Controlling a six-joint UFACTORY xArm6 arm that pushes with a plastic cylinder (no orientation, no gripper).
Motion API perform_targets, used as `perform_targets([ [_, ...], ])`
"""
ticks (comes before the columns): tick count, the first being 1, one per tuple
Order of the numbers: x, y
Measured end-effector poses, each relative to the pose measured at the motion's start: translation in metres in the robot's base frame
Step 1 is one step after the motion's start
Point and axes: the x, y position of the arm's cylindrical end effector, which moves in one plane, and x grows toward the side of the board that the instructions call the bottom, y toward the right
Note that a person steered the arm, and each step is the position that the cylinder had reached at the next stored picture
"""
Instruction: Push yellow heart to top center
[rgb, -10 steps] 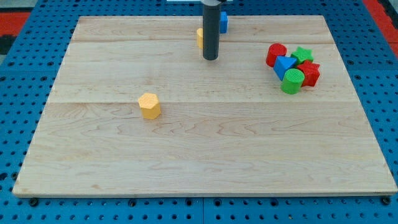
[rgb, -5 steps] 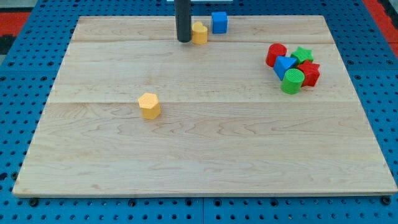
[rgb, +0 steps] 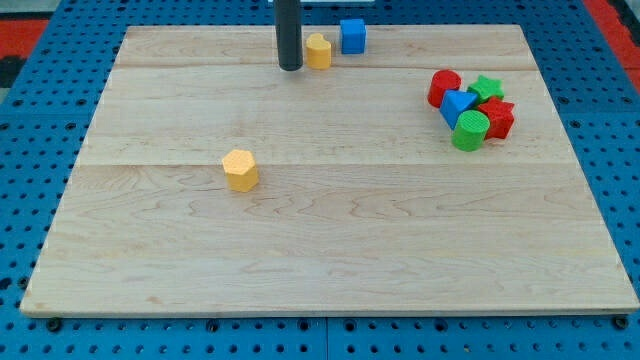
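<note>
The yellow heart (rgb: 319, 51) lies near the view's top centre of the wooden board (rgb: 330, 220), just left of a blue cube (rgb: 352, 36). My tip (rgb: 290, 67) rests on the board just left of the yellow heart, with a small gap between them. The dark rod rises from it out of the view's top.
A yellow hexagon block (rgb: 240, 170) lies left of the board's middle. At the view's right is a tight cluster: a red cylinder (rgb: 444, 87), a blue triangle block (rgb: 458, 104), a green star (rgb: 487, 88), a green cylinder (rgb: 470, 130) and a red block (rgb: 498, 118).
My tip moved from right of the yellow heart to its left side, then drew slightly further left. The heart shows fully now and sits about where it was.
</note>
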Motion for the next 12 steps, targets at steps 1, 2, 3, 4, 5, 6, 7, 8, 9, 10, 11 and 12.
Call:
perform_targets([
  [1, -0.016, 0.003],
  [2, 0.016, 0.002],
  [3, 0.032, 0.034],
  [4, 0.009, 0.068],
  [5, -0.013, 0.066],
  [6, -0.007, 0.055],
  [7, 0.006, 0.044],
  [8, 0.008, 0.021],
  [9, 0.009, -0.015],
  [10, -0.003, -0.024],
  [11, -0.007, -0.002],
  [12, 0.008, 0.021],
])
